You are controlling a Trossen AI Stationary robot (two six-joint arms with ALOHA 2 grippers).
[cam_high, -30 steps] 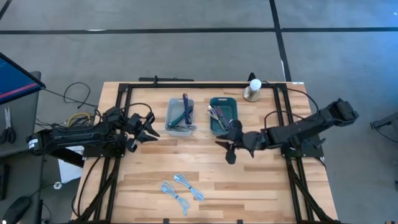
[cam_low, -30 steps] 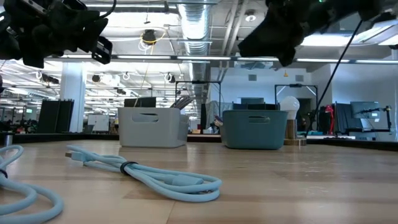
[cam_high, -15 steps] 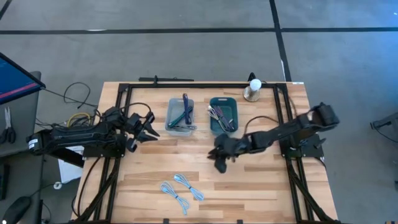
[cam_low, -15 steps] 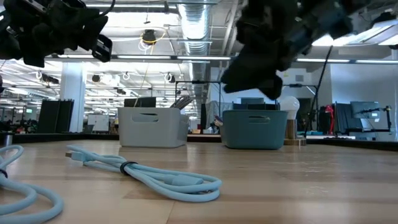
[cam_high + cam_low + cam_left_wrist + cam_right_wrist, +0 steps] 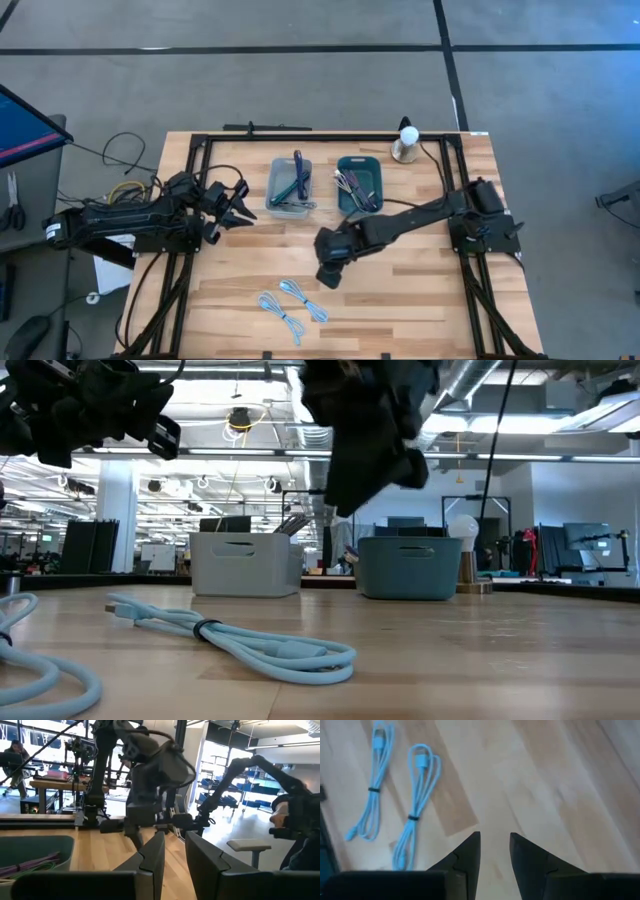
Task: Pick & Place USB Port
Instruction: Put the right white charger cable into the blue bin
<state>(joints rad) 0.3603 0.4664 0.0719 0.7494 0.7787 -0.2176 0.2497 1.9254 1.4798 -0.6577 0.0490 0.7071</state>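
Two coiled light-blue USB cables lie flat side by side on the wooden table near its near edge, one (image 5: 280, 318) left of the other (image 5: 303, 300); the right wrist view shows both cables (image 5: 370, 790) (image 5: 415, 805). In the low view one cable (image 5: 230, 640) is in front. My right gripper (image 5: 328, 278) (image 5: 495, 842) hovers open above bare wood, just right of and farther back than the cables, touching nothing. My left gripper (image 5: 243, 210) (image 5: 175, 850) waits open above the table's left side, beside the grey bin.
A grey bin (image 5: 290, 187) and a teal bin (image 5: 358, 185) stand at the table's far middle, each holding cables. A lamp with a white bulb (image 5: 408, 143) stands near the far right. Black frame rails run along the left and right edges. Bare wood surrounds the two blue cables.
My right arm has stretched from in front of the teal bin toward the table's left and near edge, bringing its gripper closer to the two blue cables. The cables have not moved.
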